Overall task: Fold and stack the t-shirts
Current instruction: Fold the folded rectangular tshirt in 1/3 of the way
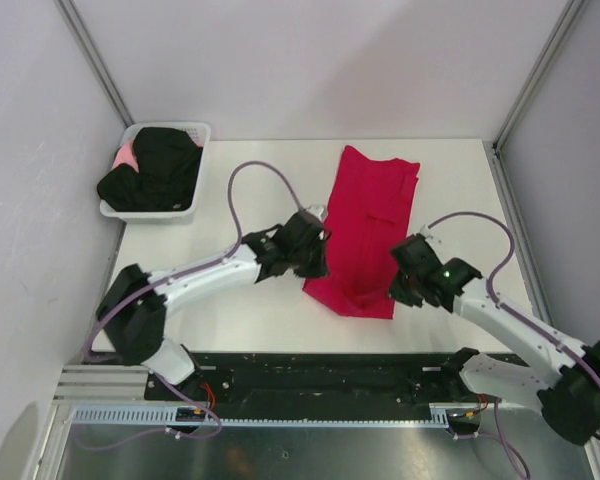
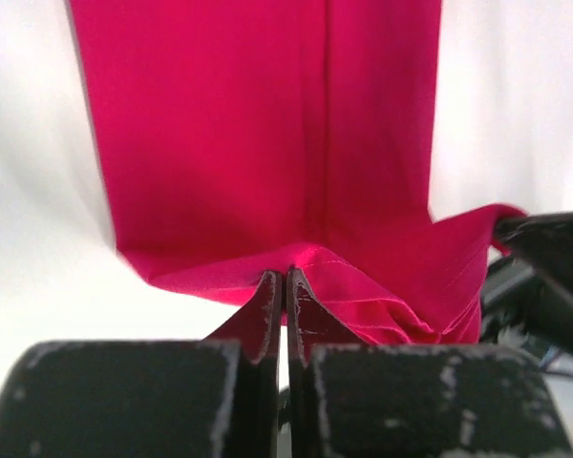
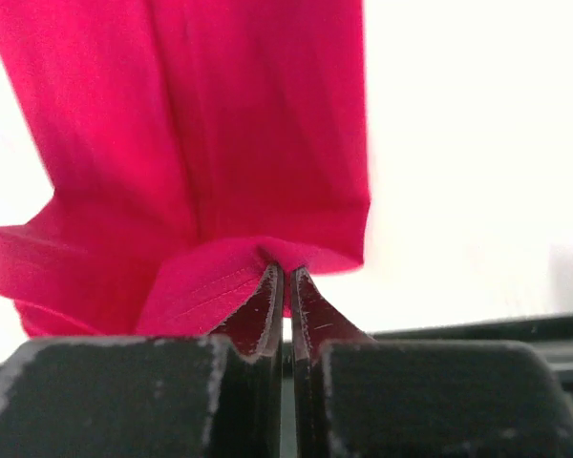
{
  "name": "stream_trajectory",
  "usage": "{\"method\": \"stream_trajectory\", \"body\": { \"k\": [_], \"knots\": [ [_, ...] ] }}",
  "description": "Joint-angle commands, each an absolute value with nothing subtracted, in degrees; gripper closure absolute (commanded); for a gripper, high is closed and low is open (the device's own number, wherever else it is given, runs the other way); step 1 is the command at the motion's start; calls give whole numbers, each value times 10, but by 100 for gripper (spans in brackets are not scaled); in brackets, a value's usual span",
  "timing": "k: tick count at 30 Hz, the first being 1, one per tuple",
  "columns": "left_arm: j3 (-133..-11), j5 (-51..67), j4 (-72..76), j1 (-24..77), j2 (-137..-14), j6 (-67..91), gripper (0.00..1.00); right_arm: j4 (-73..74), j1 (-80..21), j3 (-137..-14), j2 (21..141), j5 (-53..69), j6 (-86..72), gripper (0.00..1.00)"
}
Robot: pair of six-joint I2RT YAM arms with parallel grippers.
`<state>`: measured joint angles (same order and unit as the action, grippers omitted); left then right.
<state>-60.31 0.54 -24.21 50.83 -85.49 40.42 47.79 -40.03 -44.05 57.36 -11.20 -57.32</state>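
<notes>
The left hand (image 2: 285, 286) is clenched on the red shirt (image 1: 365, 225) at its 7 o'clock corner, the right hand (image 3: 286, 281) at its 5 o'clock corner. The crimson strip is laid along the desk (image 1: 250, 310) toward 12 o'clock, its near hem bunched. At 10 o'clock black shirts (image 1: 155, 170) are heaped.

Crimson red cloth t-shirt (image 1: 365, 220): soft, matt, fine stitched hem. Black cloth t-shirts (image 1: 160, 165): matt, crumpled. White plastic basket (image 1: 148, 213): smooth rim. White table (image 1: 270, 310): smooth, matt. Left claw (image 2: 285, 279), right claw (image 3: 286, 272): black, matt, scuffed.
</notes>
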Motion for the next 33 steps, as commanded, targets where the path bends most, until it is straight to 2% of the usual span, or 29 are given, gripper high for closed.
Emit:
{"method": "stream_trajectory", "body": {
  "k": [1,14,22,33],
  "knots": [
    [-704,-34,-227,478,-942,382,100,386,-330,-488,638,-157,-481,100],
    [-938,-55,-224,413,-1165,322,100,216,-195,-559,836,-131,-398,100],
    [-975,-51,-224,386,-1205,316,100,198,-164,-615,912,-115,-387,100],
    [-1014,-38,-224,374,-1233,305,100,194,-136,-624,944,-99,-381,100]
  ]
}}
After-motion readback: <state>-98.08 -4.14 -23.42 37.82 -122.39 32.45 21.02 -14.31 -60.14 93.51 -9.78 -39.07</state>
